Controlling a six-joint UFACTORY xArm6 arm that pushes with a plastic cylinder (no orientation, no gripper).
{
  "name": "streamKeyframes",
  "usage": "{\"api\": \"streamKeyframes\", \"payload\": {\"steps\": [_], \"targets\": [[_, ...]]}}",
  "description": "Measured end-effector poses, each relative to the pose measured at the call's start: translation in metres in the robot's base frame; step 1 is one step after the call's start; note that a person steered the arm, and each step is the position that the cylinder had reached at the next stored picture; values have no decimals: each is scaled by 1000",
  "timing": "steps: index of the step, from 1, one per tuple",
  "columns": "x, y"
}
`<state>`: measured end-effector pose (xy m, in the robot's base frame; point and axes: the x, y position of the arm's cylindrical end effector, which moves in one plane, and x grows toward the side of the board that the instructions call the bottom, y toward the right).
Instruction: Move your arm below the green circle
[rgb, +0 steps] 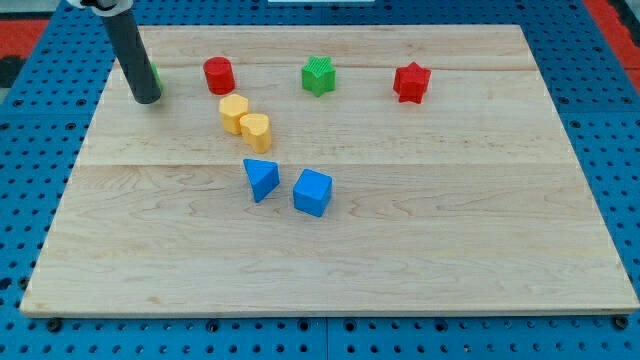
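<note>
The green circle is at the board's upper left, almost wholly hidden behind my rod; only a green sliver shows at the rod's right edge. My tip rests on the board just below and slightly left of that sliver, touching or nearly touching the block. The rod rises toward the view's top left.
A red cylinder is right of the rod. A green star and a red star lie along the top. A yellow hexagon touches a yellow heart. A blue triangle and a blue cube sit mid-board.
</note>
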<state>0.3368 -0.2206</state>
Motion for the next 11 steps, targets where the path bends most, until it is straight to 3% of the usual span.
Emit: {"api": "streamKeyframes", "payload": {"steps": [2,11], "targets": [[28,0],[25,-2]]}}
